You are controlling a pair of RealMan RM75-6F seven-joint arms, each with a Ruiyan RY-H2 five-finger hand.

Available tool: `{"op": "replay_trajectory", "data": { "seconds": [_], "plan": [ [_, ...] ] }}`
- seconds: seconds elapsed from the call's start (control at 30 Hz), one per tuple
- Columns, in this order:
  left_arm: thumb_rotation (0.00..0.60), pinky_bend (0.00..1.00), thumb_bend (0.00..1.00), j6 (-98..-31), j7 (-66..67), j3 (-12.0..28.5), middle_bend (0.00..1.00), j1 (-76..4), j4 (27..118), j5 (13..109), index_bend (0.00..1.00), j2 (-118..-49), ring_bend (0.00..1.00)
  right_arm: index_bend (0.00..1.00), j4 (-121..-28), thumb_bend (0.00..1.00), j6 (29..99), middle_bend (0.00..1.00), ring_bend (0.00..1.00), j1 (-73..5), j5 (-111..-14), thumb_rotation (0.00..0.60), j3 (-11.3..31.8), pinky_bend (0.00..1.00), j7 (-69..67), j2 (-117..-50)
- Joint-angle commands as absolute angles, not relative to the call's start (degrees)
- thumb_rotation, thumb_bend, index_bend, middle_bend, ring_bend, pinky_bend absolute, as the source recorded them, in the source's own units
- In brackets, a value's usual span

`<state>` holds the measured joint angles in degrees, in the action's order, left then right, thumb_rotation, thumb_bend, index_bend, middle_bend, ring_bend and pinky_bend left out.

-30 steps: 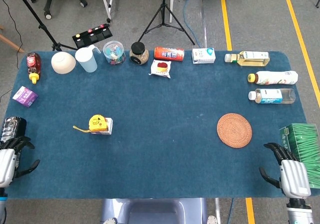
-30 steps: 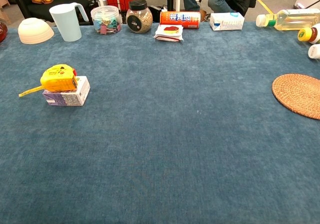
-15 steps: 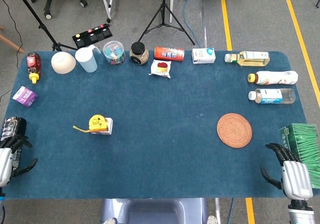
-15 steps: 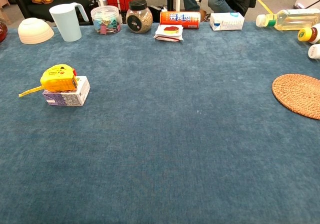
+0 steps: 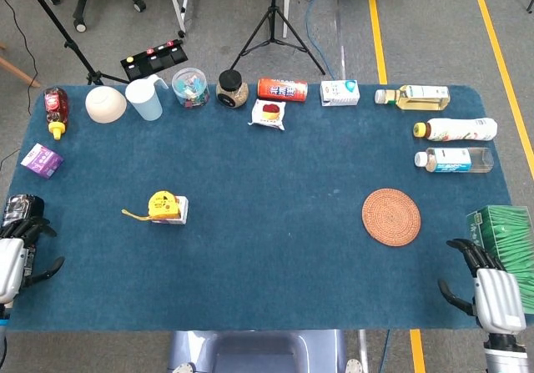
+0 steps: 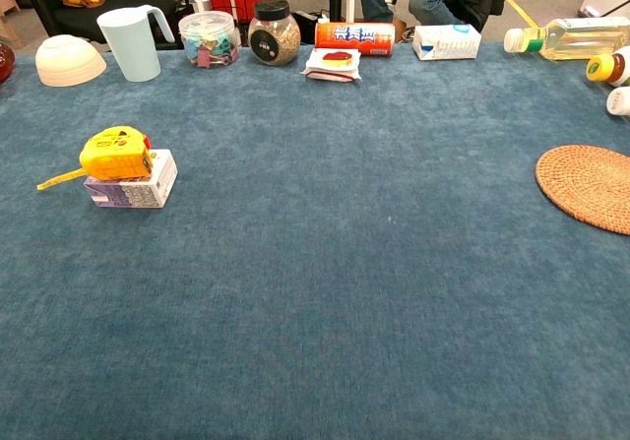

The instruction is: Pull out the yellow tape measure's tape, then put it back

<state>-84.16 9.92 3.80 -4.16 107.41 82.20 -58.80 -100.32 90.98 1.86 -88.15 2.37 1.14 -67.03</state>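
Note:
The yellow tape measure (image 5: 162,204) (image 6: 116,154) lies on top of a small white box (image 5: 177,213) (image 6: 133,185) at the left middle of the blue table. A short length of tape (image 5: 133,215) (image 6: 59,178) sticks out to its left. My left hand (image 5: 15,256) is at the table's near left corner, far from the tape measure, fingers apart and holding nothing. My right hand (image 5: 491,294) is at the near right corner, fingers apart and empty. The chest view shows neither hand.
Along the back edge stand a bowl (image 5: 106,104), a jug (image 5: 146,98), two jars, a red can (image 5: 282,88) and a carton (image 5: 340,93). Bottles (image 5: 455,128) lie at the right, by a woven coaster (image 5: 391,217) and a green box (image 5: 507,244). A purple packet (image 5: 42,160) lies at the left.
My left hand has moved slightly toward the table's back edge, my right hand slightly to the right. The tape measure and its box have not moved.

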Motion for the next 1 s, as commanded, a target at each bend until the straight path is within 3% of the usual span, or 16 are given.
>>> {"op": "replay_trajectory", "data": {
  "seconds": [0.03, 0.2, 0.4, 0.53, 0.67, 1.0],
  "plan": [
    [0.600, 0.33, 0.19, -79.7, 12.7, 4.8, 0.26, -6.8, 110.4, 79.3, 0.30, -55.1, 0.23, 0.23, -100.2, 0.31, 91.0, 0.23, 0.25, 2.0, -88.0, 0.600, 2.4, 0.28, 0.9, -66.9],
    [0.600, 0.32, 0.19, -72.3, 15.5, 7.0, 0.17, -11.7, 113.4, 73.6, 0.17, -50.8, 0.15, 0.23, -99.7, 0.31, 90.5, 0.23, 0.25, 1.9, -87.6, 0.600, 2.4, 0.28, 0.4, -66.9],
    [0.600, 0.27, 0.19, -61.6, 19.8, 9.3, 0.08, -19.5, 113.9, 66.9, 0.11, -47.7, 0.08, 0.23, -99.3, 0.31, 89.9, 0.23, 0.25, 1.6, -87.3, 0.600, 2.6, 0.28, 0.1, -66.8],
    [0.600, 0.26, 0.19, -56.1, 23.0, 10.5, 0.06, -25.2, 111.8, 63.3, 0.10, -49.3, 0.07, 0.23, -99.1, 0.31, 89.5, 0.23, 0.24, 1.5, -86.9, 0.600, 2.7, 0.28, 0.2, -67.1],
    [0.600, 0.24, 0.19, -51.5, 26.6, 10.4, 0.01, -30.2, 109.7, 61.4, 0.00, -51.4, 0.03, 0.23, -99.2, 0.31, 89.1, 0.23, 0.25, 1.4, -86.6, 0.600, 2.7, 0.28, 0.5, -67.3],
    [0.600, 0.24, 0.19, -46.4, 31.1, 9.0, 0.00, -37.4, 106.4, 56.5, 0.00, -55.5, 0.01, 0.23, -99.9, 0.31, 89.4, 0.23, 0.25, 1.7, -85.9, 0.600, 2.8, 0.28, 1.6, -67.0]
  ]
}}
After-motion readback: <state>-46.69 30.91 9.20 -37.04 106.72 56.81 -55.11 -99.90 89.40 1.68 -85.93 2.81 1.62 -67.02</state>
